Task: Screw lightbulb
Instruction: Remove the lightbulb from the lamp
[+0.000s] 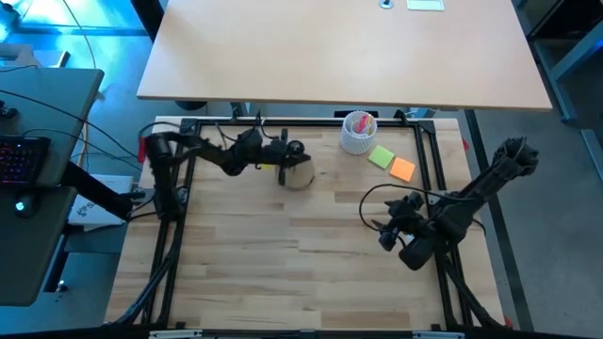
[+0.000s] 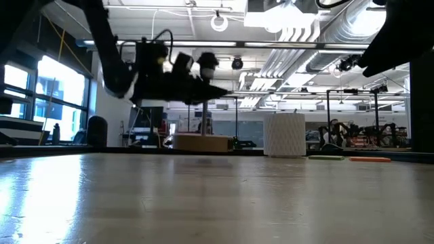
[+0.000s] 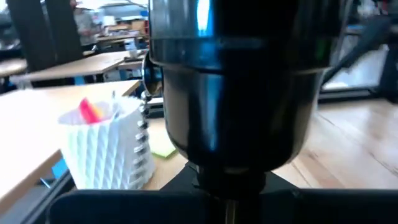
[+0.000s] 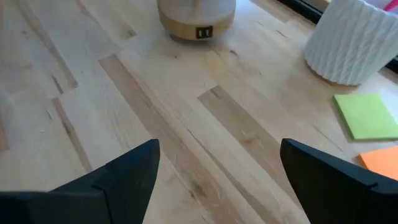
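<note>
Two arms over a wooden desk (image 1: 283, 254). The left gripper (image 1: 288, 162), fingers closed together, hangs directly above the round wooden disc stand (image 1: 300, 180), which sits near the middle of the desk edge uppermost in the overhead view. In the left wrist view a black socket (image 3: 236, 93) fills the space just ahead of the closed fingers. The lightbulb cannot be made out in any view; whether it lies between the fingers or in the socket cannot be told. The right gripper (image 1: 388, 232), jaws spread wide and holding nothing, waits above bare wood towards the desk's right edge. A white ribbed cup (image 1: 358, 133), a green note (image 1: 381, 156) and an orange note (image 1: 402, 169) lie near the same upper edge, right of the stand.
</note>
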Robot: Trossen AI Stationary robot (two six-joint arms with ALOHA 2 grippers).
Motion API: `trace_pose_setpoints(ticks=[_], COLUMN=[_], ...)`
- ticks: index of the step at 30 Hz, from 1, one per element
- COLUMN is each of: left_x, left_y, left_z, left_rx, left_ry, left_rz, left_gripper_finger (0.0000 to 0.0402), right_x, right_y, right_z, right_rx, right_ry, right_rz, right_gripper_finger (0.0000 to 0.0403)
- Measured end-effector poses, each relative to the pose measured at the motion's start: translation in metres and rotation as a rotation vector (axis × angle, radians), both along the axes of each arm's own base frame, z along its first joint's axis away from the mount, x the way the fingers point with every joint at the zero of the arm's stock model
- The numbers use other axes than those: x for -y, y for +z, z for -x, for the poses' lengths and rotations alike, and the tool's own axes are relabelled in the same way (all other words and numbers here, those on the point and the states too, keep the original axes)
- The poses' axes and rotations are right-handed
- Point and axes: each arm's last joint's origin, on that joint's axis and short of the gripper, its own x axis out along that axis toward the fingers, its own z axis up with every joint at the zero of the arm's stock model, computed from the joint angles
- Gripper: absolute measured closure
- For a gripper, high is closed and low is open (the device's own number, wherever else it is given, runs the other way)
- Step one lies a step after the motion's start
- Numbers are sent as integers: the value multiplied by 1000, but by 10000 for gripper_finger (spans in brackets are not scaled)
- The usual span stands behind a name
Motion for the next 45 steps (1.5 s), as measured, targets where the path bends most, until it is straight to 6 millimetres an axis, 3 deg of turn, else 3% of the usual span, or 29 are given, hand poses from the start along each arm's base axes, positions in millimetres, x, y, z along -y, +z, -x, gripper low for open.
trace_pose_setpoints(ticks=[5, 10, 19, 23, 27, 32, 40, 45], left_x=[-23, -41, -66, -68, -56, -28, 17, 27], left_y=[-26, -33, -11, 0, 12, 29, 49, 52], left_z=[-13, -14, 6, 11, 11, 8, 8, 8], left_rx=[3, -8, 26, -18, -105, -235, -373, -405], left_ry=[38, 89, 60, 44, 24, 63, 88, 112], left_rz=[131, 232, 288, 298, 223, 103, -22, -53], left_gripper_finger=[394, 368, 243, 209, 203, 202, 202, 202], right_x=[-1, 2, -1, -4, -9, -12, -18, -24], right_y=[-2, -5, -10, -12, -18, -36, -69, -75], right_z=[0, 5, 17, 20, 23, 34, 61, 66], right_rx=[-35, -172, -481, -567, -649, -708, -757, -794], right_ry=[-4, -54, -43, 15, 70, 18, -36, -18], right_rz=[-45, -170, -390, -393, -318, -262, -316, -268], right_gripper_finger=[71, 71, 71, 71, 71, 71, 71, 71])
